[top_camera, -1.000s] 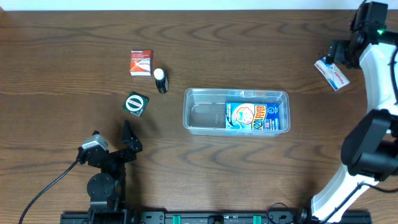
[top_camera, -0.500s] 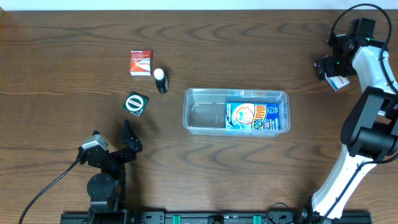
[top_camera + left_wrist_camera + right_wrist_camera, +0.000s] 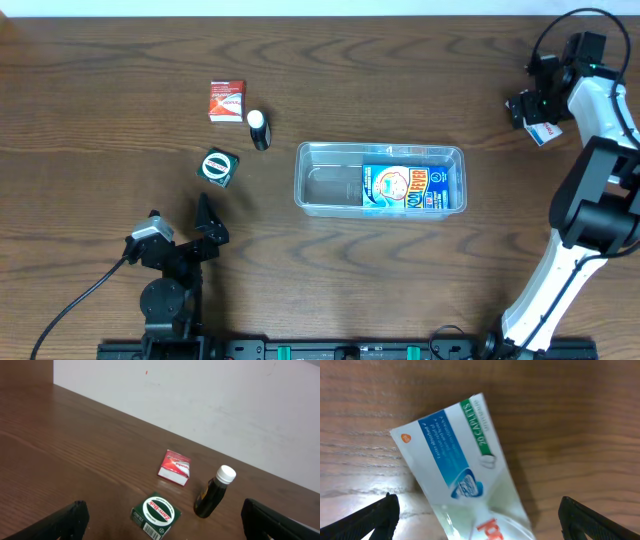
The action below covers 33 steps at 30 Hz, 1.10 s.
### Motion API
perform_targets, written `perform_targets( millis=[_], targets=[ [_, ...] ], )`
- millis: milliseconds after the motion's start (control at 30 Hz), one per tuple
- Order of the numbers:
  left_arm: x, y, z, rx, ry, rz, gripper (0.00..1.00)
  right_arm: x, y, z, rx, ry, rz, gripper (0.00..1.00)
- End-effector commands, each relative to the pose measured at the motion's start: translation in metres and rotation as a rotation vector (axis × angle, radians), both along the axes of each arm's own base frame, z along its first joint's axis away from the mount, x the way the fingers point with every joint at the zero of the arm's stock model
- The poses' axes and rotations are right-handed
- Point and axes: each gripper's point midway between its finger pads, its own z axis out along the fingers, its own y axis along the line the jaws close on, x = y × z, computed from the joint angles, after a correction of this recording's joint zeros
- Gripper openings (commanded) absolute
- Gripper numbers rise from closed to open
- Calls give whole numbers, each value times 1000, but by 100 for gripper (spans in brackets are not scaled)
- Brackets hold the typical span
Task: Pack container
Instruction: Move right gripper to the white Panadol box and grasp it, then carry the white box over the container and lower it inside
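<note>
The clear container (image 3: 322, 185) lies at the table's centre with a blue packet (image 3: 402, 188) in its right half. At the far right a white and blue caplets box (image 3: 544, 133) (image 3: 451, 457) lies flat on the wood. My right gripper (image 3: 533, 112) (image 3: 480, 517) hovers open just above it, one finger on each side, touching nothing. The left gripper (image 3: 180, 222) (image 3: 161, 512) stands open near the front left. It faces a green Zam-Buk box (image 3: 218, 167) (image 3: 156, 514), a dark bottle with a white cap (image 3: 259, 130) (image 3: 214, 492) and a red box (image 3: 227, 101) (image 3: 174, 466).
The left arm's base and a cable (image 3: 80, 300) sit at the front left edge. The right arm's white links (image 3: 585, 220) run down the right side. A pale wall (image 3: 225, 400) rises behind the table's far edge.
The right gripper has come down and left from the table's far right corner, over the caplets box, now covering most of it in the overhead view. The left arm has not moved.
</note>
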Motion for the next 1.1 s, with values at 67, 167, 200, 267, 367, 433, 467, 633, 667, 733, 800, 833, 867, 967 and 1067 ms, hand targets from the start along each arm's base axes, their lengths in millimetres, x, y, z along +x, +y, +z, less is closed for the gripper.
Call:
perform_targets(
  millis=[67, 167, 200, 267, 367, 433, 467, 633, 667, 733, 800, 833, 867, 967, 1067],
  targets=[
    [-1, 3, -18, 19, 56, 14, 98, -2, 1, -15, 29, 19, 2, 99],
    [-1, 3, -18, 19, 55, 14, 98, -3, 1, -15, 34, 21, -10, 97],
    [-1, 3, -18, 19, 55, 14, 98, -4, 2, -17, 38, 26, -17, 95],
    [-1, 3, -18, 19, 55, 14, 98, -6, 2, -21, 47, 39, -32, 89],
    [-1, 3, -18, 19, 56, 14, 98, -13, 4, -25, 68, 64, -74, 80],
    [-1, 3, -18, 19, 56, 14, 98, -16, 6, -26, 78, 74, -100, 77],
    [-1, 3, -18, 19, 56, 14, 98, -17, 6, -26, 82, 80, -108, 76],
    [-1, 3, -18, 19, 56, 14, 98, -28, 10, -28, 98, 123, -125, 65],
    [-1, 3, -18, 19, 56, 14, 98, -30, 10, -29, 100, 133, -126, 62],
    [-1, 3, -18, 19, 56, 14, 98, -33, 10, -29, 105, 140, -157, 57],
    [-1, 3, -18, 19, 56, 14, 98, -33, 9, -29, 113, 139, -208, 53],
    [-1, 3, -18, 19, 56, 14, 98, -33, 9, -29, 118, 136, -237, 52],
    [-1, 3, -18, 19, 56, 14, 98, -33, 9, -29, 123, 134, -258, 52],
    [-1, 3, -18, 19, 56, 14, 98, -33, 9, -29, 137, 129, -315, 51],
    [-1, 3, -18, 19, 56, 14, 98, -34, 9, -28, 146, 127, -353, 50]
  ],
)
